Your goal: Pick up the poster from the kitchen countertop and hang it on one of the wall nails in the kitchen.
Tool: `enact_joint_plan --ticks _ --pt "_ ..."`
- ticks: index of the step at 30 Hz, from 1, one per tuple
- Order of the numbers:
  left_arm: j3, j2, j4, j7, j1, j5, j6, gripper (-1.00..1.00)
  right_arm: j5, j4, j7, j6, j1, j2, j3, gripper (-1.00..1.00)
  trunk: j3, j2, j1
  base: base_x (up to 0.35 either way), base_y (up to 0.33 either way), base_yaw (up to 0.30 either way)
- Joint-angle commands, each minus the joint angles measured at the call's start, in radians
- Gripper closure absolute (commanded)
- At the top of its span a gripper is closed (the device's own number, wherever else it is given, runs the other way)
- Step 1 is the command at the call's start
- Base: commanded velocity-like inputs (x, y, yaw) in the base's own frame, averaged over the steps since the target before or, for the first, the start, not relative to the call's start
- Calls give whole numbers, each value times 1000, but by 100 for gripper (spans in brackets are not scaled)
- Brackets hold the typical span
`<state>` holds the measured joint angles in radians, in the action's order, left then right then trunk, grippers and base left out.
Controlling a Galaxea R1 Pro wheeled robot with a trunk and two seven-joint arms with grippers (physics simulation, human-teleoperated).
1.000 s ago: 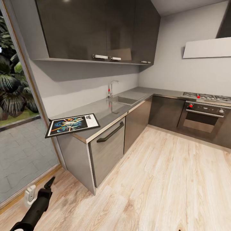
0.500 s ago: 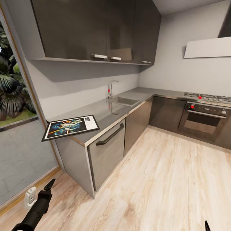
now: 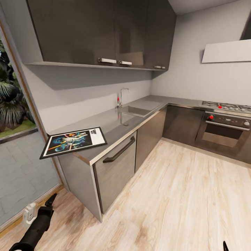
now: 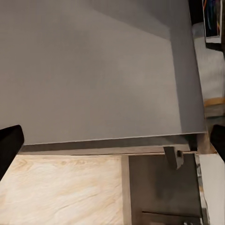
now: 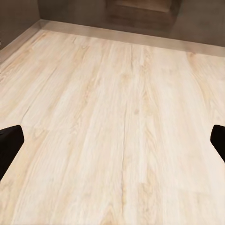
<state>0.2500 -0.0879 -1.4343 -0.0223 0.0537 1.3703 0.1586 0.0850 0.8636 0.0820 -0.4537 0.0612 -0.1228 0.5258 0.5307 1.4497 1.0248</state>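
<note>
The poster [image 3: 73, 141] lies flat on the near end of the grey kitchen countertop [image 3: 115, 122], its left part jutting past the counter's end toward the window. A corner of the poster [image 4: 213, 18] also shows in the left wrist view, past the grey cabinet side panel [image 4: 93, 70]. My left gripper [image 3: 51, 201] hangs low near the floor, below and in front of the poster, its fingers [image 4: 9, 145] spread wide and open. My right gripper [image 5: 112, 143] is open over bare wood floor, with nothing between its fingers [image 5: 9, 145].
A steel sink [image 3: 136, 111] with a tap [image 3: 120, 97] sits further along the counter. An oven [image 3: 225, 130] stands at the right, and dark wall cabinets [image 3: 101, 31] hang above. A glass wall [image 3: 14, 139] closes the left side. A drawer handle [image 3: 118, 150] protrudes. Wood floor [image 3: 174, 195] spreads to the right.
The whole picture has shifted and the counter looks slightly nearer, so the camera has moved. The poster stays in place on the counter. Both arms stay low.
</note>
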Motion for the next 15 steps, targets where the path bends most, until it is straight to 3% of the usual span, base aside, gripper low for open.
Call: enact_joint_plan --ticks 1,6,9,11,15 --pt "4 0 -4 -2 0 10 7 -100 8 0 9 -2 0 0 1 -100 1 0 0 58 0 0" --pt "12 0 -79 -2 0 19 14 -100 6 0 8 -2 0 0 2 -100 1 0 0 12 0 0" --pt "23 -6 -99 -2 0 96 15 -100 6 0 8 -2 0 0 2 -100 1 0 0 3 0 0" --pt "40 -41 -110 -1 0 202 15 -100 6 0 7 -2 0 0 2 -100 1 0 0 1 0 0" --pt "50 -91 -115 2 0 266 14 -100 5 0 7 -2 0 0 1 -100 1 0 0 0 0 0"
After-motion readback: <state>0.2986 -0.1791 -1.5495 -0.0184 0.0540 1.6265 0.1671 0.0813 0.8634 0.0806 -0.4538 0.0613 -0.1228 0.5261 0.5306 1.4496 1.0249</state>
